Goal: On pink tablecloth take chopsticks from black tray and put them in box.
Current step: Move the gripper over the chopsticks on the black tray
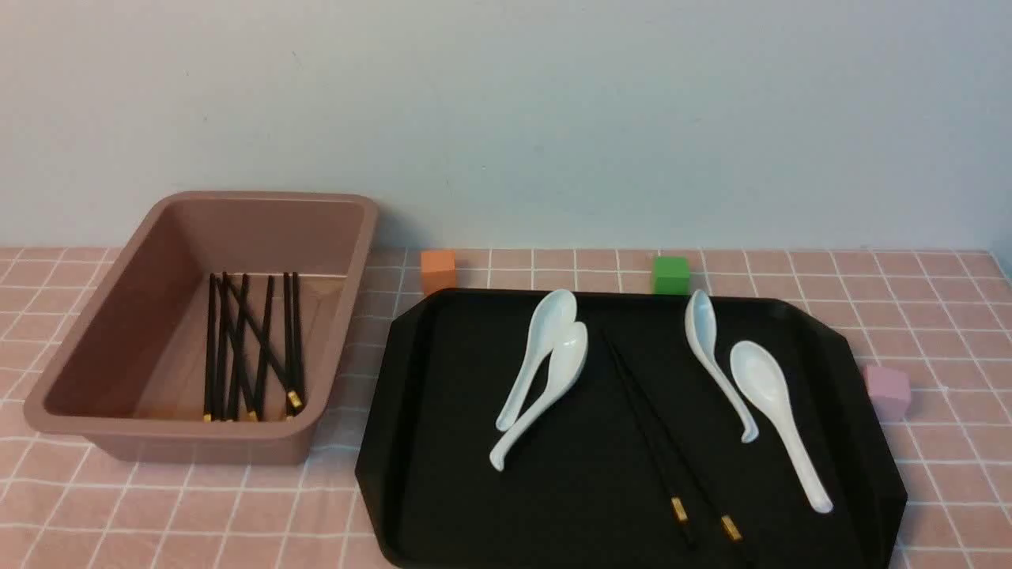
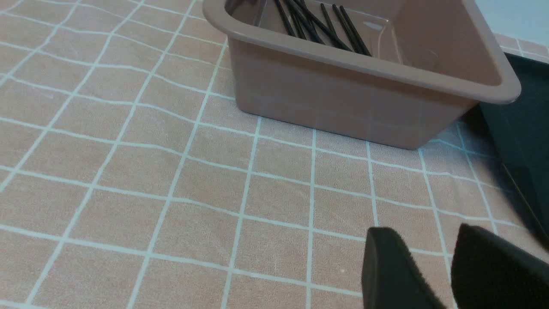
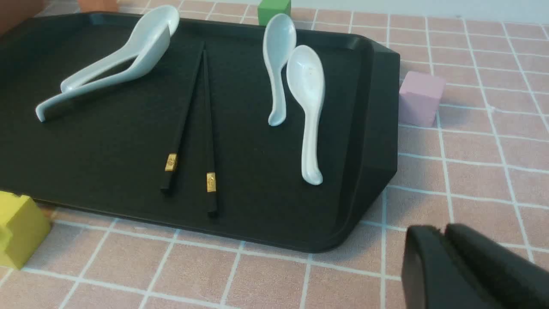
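On the pink tablecloth (image 1: 909,300) the black tray (image 1: 569,490) holds a pair of black chopsticks (image 1: 659,462) with gold bands, lying between white spoons; the right wrist view shows the chopsticks (image 3: 183,116) too. The box (image 1: 142,316) stands left of the tray with several chopsticks (image 1: 237,348) inside. Neither gripper shows in the front view. My left gripper (image 2: 422,229) is open and empty above bare cloth, near the box (image 2: 343,98). My right gripper (image 3: 441,229) is shut on nothing, over cloth off the corner of the tray (image 3: 107,150).
Two pairs of white spoons (image 1: 545,363) (image 1: 763,395) lie on the tray. An orange cube (image 1: 438,270) and a green cube (image 1: 670,274) stand behind it, a pink cube (image 1: 887,391) to its right, a yellow cube (image 3: 19,227) at its near edge. A wall rises behind.
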Action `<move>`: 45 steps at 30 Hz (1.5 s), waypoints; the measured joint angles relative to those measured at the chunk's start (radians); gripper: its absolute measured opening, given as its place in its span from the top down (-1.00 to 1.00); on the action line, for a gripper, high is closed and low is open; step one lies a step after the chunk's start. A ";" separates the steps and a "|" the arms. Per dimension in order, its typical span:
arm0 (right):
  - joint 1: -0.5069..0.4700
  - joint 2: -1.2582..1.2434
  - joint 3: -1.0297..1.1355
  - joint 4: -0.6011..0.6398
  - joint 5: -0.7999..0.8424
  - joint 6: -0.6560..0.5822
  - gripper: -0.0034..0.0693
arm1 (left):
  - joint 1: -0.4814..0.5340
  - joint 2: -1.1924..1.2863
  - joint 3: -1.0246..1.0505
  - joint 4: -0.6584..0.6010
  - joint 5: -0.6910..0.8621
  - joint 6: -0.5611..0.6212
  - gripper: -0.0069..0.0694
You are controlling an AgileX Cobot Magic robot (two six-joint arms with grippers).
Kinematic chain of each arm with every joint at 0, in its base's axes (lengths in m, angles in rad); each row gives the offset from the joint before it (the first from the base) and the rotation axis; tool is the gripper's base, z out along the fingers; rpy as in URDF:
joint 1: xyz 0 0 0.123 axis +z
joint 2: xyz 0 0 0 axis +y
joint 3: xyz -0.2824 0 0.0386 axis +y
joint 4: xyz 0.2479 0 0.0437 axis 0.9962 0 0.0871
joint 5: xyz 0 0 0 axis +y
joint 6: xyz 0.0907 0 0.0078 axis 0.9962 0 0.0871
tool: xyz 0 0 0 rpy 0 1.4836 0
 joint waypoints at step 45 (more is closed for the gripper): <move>0.000 0.001 -0.016 0.306 -0.363 0.315 0.58 | 0.000 0.000 0.000 0.000 0.000 0.000 0.19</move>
